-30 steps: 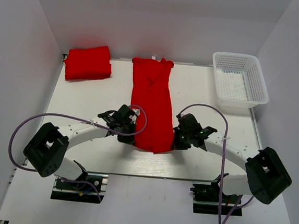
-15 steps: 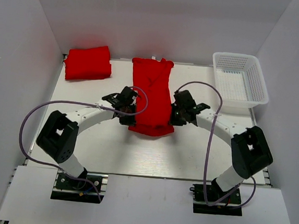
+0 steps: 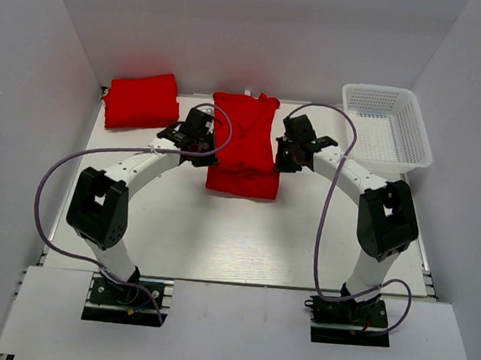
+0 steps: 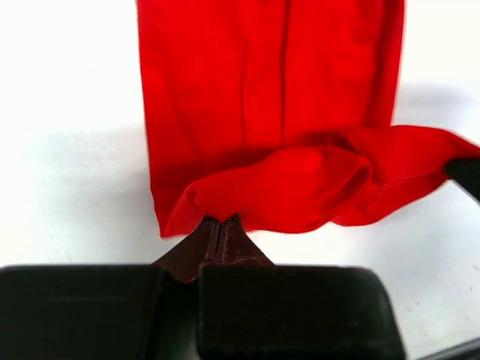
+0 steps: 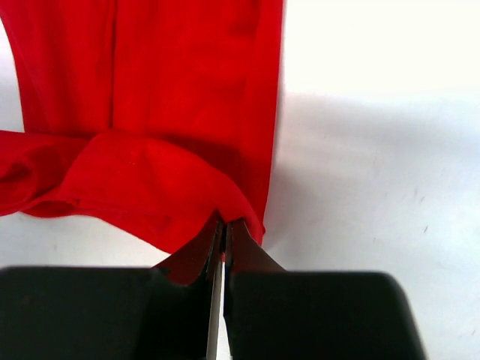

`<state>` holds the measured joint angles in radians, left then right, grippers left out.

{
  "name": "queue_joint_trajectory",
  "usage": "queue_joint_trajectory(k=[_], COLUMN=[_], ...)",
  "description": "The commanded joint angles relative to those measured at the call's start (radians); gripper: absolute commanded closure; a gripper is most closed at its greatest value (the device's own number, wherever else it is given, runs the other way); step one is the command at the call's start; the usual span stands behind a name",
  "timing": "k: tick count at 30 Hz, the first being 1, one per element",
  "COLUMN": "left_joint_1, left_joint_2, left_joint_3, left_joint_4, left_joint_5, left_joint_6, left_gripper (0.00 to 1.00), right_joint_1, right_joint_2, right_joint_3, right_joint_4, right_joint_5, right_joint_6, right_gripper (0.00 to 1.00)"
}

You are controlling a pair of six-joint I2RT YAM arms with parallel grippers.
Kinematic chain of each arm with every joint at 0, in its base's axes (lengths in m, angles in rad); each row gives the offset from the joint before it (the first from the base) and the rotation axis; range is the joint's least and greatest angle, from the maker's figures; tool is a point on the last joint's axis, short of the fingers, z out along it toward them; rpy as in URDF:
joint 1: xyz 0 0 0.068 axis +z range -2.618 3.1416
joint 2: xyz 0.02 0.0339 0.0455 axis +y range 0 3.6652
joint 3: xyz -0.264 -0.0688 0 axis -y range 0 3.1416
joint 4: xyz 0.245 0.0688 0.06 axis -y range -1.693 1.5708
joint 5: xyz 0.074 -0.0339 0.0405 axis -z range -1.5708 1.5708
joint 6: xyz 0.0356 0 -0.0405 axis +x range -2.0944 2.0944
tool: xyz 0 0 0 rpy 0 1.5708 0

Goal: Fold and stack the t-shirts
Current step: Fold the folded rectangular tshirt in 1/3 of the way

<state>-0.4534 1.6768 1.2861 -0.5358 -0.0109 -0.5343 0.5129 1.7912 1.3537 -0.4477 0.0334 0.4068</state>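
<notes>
Jaws pressed tight, the left gripper [image 4: 220,227] and right gripper [image 5: 224,227] each pinch a corner of the soft red t-shirt [image 3: 246,138], its limp cloth sagging in rounded folds.

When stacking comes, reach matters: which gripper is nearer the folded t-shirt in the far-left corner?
Left. The left gripper sits just right of the folded t-shirt, pinching the centre t-shirt; the right gripper is beyond that shirt.
</notes>
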Motion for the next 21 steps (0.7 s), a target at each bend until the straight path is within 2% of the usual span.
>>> queue_joint_trajectory(k=[1, 14, 21], left_joint_1=[0.03, 0.11, 0.128], left_joint_2=[0.05, 0.207, 0.283], left_joint_3=[0.067, 0.223, 0.295], left_joint_4=[0.013, 0.082, 0.155], left_joint_5=[0.011, 0.074, 0.12], left_joint_6=[0.029, 0.082, 0.183], left_gripper=[1.0, 1.0, 1.0], right_joint_1=[-0.025, -0.07, -0.106], right_joint_2=[0.039, 0.223, 0.31], right_joint_3=[0.094, 0.344, 0.461], right_joint_4=[-0.026, -0.034, -0.032], right_joint_5=[-0.013, -0.113, -0.135], right_joint_6=[-0.055, -0.143, -0.177], right_gripper=[1.0, 1.0, 1.0])
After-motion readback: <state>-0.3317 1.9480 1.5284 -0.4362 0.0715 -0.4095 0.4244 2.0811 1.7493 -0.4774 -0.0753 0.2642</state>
